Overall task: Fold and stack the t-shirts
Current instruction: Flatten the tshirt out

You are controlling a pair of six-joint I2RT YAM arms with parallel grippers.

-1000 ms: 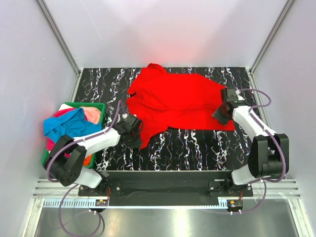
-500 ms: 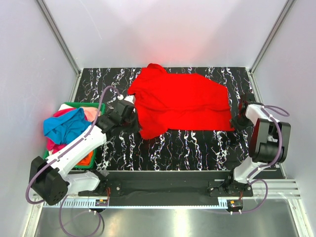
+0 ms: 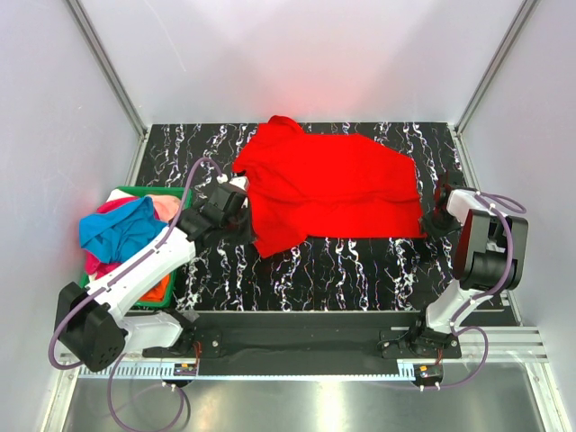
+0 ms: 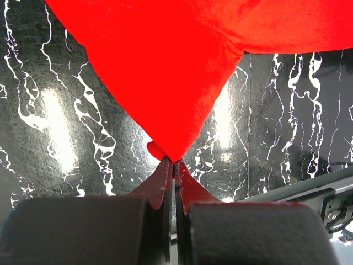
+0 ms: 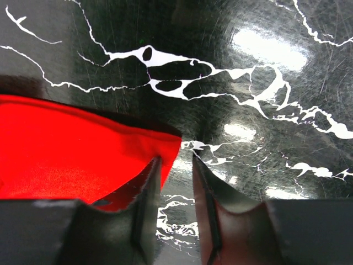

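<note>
A bright red t-shirt lies spread across the black marbled table. My left gripper sits at the shirt's left edge. In the left wrist view its jaws are shut on a pointed corner of the red cloth, which fans out from them. My right gripper is low on the table at the shirt's near right corner. It stands open with the cloth's tip in the gap, and its left finger rests over that corner of the red cloth. More t-shirts, blue, pink and orange, are piled at the left.
A green basket holds the pile of shirts at the table's left edge. White walls with metal posts close in the table on three sides. Both arm bases stand on the rail at the near edge.
My left gripper has moved up and slightly away from me, taking the shirt's left corner with it. My right gripper has slid right, off the cloth to its corner. Over the last half second little has moved.
</note>
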